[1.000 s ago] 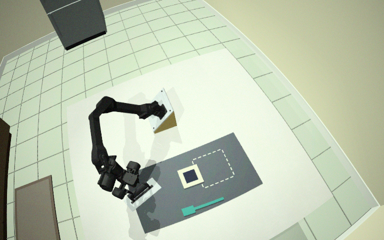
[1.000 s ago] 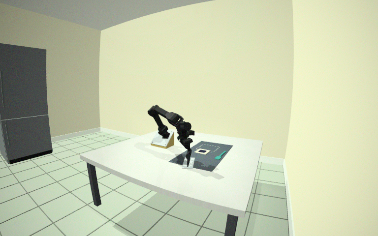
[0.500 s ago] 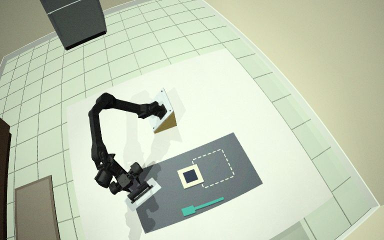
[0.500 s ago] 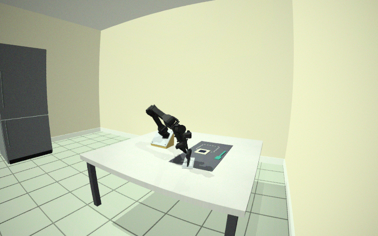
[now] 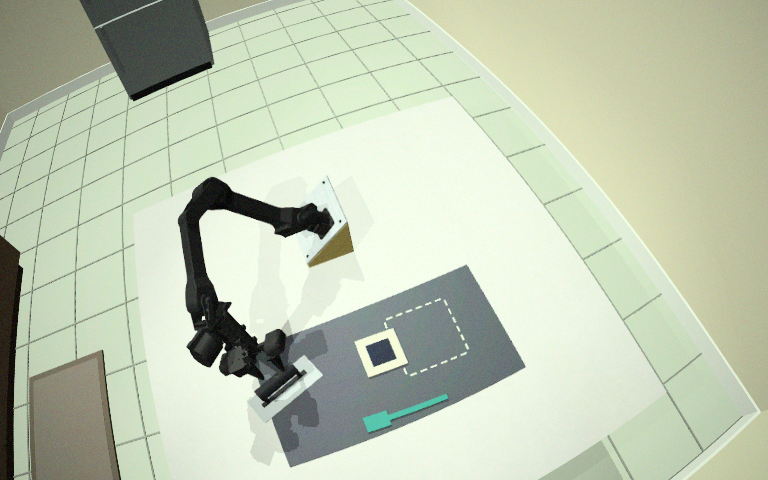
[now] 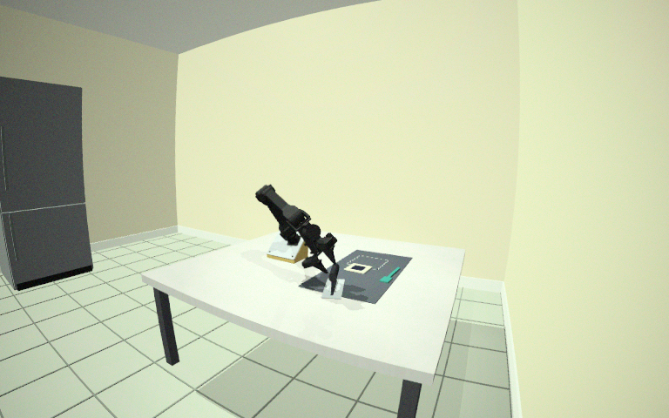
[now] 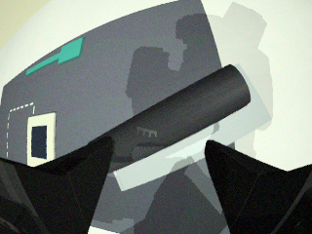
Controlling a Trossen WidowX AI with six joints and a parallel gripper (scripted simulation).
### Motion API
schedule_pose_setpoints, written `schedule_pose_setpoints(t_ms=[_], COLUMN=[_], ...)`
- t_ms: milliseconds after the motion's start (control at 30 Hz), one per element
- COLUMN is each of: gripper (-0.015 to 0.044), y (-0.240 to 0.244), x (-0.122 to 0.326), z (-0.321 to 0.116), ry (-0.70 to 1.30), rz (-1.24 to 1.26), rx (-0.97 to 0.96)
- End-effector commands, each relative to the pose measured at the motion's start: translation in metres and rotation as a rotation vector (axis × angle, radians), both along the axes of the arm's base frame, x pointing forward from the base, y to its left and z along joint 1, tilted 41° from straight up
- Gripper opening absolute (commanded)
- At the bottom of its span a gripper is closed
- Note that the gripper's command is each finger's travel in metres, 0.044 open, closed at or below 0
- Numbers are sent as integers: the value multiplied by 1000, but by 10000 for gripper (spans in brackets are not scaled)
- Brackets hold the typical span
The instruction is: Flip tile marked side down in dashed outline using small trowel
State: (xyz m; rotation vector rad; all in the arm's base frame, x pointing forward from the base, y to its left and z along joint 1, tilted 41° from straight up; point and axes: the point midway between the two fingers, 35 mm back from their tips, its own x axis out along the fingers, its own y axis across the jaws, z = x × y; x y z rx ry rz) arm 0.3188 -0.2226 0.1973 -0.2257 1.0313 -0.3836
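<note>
The trowel [image 5: 271, 387] [image 6: 333, 280] [image 7: 214, 97] has a thick black handle over a pale flat blade and lies across the mat's left end, partly on the table. My gripper [image 5: 271, 373] [image 6: 330, 268] [image 7: 159, 146] is open and empty just above the trowel. In the wrist view the handle runs slanted beyond the fingertips. The cream tile [image 5: 399, 356] [image 6: 367, 270] [image 7: 51, 136] lies flat, its dark square facing up. It lies mostly outside the dashed outline [image 5: 467, 350] [image 7: 33, 103] and covers part of its left side.
A teal spatula-like tool [image 5: 376, 421] [image 6: 387, 278] [image 7: 72, 50] lies near the edge of the dark mat [image 5: 487, 316] [image 6: 375, 295] [image 7: 97, 78] nearest the bottom in the top view. The arm's wedge-shaped base [image 5: 336, 242] [image 6: 283, 258] stands on the white table [image 5: 509, 215] [image 6: 276, 300].
</note>
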Motion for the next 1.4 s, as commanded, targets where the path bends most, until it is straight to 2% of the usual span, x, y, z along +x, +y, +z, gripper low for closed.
schedule_pose_setpoints(t_ms=[0,867,1367], gripper=[300,300,300], y=[0,8,3], x=[-2,-18,-9], z=[-3,-11,-19], ry=[-81,-577,-588], rz=[-79,-562,-573], rx=[70,582,596])
